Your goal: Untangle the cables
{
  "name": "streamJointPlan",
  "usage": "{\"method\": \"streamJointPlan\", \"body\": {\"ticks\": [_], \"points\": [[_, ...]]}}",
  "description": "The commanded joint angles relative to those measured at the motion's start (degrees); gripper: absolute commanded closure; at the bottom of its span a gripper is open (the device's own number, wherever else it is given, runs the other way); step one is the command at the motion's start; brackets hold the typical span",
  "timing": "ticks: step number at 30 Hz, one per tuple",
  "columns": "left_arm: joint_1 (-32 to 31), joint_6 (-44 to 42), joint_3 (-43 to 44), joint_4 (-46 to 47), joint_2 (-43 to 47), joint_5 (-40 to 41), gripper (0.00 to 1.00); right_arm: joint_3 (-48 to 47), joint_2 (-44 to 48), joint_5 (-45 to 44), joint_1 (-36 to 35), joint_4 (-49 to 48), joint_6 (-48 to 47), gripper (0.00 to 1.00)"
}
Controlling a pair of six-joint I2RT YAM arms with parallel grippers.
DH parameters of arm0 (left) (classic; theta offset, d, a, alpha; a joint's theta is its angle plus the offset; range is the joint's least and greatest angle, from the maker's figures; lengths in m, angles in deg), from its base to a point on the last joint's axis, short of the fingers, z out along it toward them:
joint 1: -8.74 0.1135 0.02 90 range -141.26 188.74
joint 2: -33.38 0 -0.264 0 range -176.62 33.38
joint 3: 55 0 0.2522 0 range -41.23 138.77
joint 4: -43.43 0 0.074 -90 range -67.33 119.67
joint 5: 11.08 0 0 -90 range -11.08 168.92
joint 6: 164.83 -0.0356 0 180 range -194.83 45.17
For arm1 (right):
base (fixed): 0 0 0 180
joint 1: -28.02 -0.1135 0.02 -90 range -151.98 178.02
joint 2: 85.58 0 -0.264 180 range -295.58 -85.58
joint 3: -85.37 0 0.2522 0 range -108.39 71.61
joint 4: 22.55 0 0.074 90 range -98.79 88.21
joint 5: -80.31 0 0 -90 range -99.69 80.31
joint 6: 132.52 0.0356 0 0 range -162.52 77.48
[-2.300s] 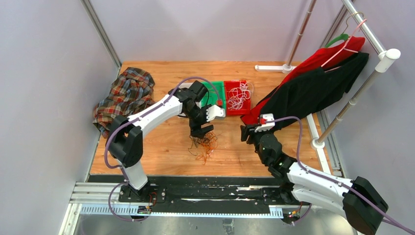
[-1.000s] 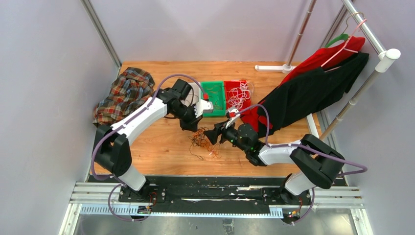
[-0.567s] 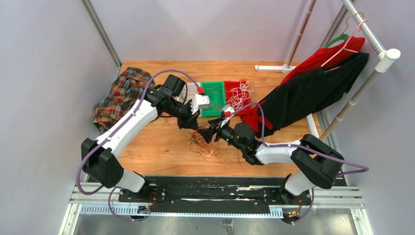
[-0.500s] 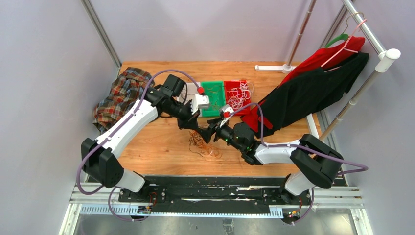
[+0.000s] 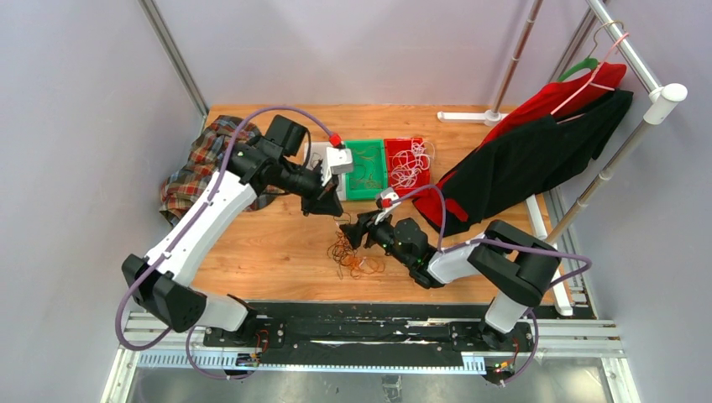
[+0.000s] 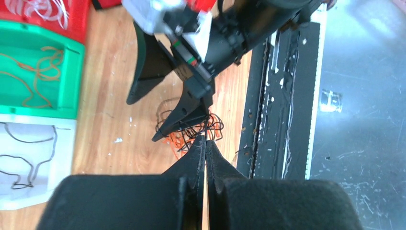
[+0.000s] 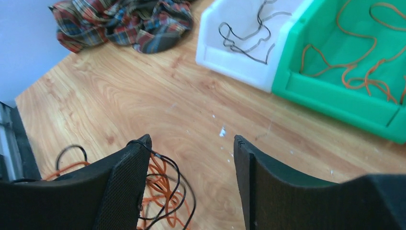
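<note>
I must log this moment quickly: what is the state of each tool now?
Left tool: closed; whether it pinches a strand cannot be told.
Right tool: open, holding nothing, at the cables.

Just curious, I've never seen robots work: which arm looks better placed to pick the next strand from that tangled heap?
Probably the right: the right gripper sits open at the cables, one finger against the strands. The left gripper is shut.
</note>
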Motion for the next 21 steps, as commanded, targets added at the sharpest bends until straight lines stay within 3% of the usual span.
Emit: {"method": "streamJointPlan", "body": {"ticks": [1,14,18,21], "points": [[-0.03,2.08,6.3,-2.12,3.12,-2.35,0.99,2.95,-2.76,-2.87,-0.71,-5.3,1.52,0.37],[-0.03,4.05,34.84,-2.2,2.32,9.43,1.0,7.06,-2.62,-9.74,-3.13,-1.21,-0.4,0.4],[-0.03,3.41,39.47,-1.8,1.94,13.9,0.99,8.13,0.67,-12.31,-3.95,3.05,-2.14,0.4],[-0.03,3.45,38.3,-1.41,2.88,14.1,1.0,9.9,5.03,-13.48,-3.95,4.52,-3.32,0.4]]}}
